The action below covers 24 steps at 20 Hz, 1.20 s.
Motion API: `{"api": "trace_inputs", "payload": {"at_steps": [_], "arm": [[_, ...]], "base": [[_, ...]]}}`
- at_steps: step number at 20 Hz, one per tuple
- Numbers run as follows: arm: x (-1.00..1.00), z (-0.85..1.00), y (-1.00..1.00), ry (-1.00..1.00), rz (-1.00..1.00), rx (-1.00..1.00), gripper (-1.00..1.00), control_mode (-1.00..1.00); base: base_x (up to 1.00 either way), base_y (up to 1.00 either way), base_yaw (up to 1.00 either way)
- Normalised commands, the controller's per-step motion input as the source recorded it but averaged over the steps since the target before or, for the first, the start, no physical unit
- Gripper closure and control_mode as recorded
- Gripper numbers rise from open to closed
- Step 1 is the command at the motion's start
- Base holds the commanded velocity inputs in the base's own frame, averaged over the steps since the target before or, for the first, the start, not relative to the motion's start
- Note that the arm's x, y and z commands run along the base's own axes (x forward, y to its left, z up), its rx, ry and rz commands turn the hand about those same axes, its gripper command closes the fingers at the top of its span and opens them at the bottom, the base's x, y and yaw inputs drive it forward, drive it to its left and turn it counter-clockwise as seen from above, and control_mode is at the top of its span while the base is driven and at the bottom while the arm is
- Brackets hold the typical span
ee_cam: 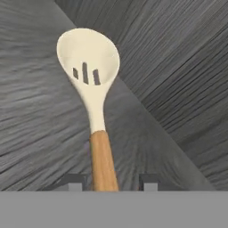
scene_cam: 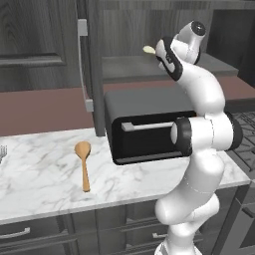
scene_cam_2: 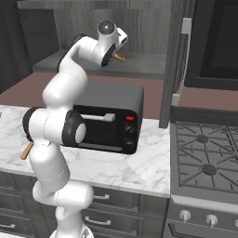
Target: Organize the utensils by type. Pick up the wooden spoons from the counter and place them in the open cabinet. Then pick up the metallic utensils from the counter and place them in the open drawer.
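We see the tall dark grey wood-grain cabinet open above the white marble worktop. The gripper has opened around the cream-bowled, orange-handled slotted wooden spoon over the grey inner shelf. Released high, it may bounce or roll off. The all-brown wooden spoon lies on the worktop.

I'm looking over a kitchen done in dark grey wood grain. A reddish-brown backsplash is running along the wall. A black toaster oven is sitting against it. A gas stove with dark grates is standing to the right, and a dark microwave is hanging above it.
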Motion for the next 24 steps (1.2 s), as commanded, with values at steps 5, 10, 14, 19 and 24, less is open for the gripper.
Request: {"api": "trace_inputs", "payload": {"at_steps": [5,10,14,19,24], "arm": [[0.22,-0.51,0.05,-0.06,0.03,-0.03,-1.00,-1.00],[0.00,-0.21,0.00,-0.17,0.00,0.01,-1.00,-1.00],[-0.20,0.00,0.00,-0.17,0.00,0.11,-1.00,-1.00],[-0.71,0.18,0.00,-0.29,0.01,0.17,-1.00,-1.00],[-0.96,0.39,0.00,-0.16,0.07,0.08,-1.00,-1.00]], "base": [[0.00,0.00,0.00],[0.00,0.00,0.00],[0.00,0.00,0.00],[0.00,0.00,0.00],[0.00,0.00,0.00]]}}
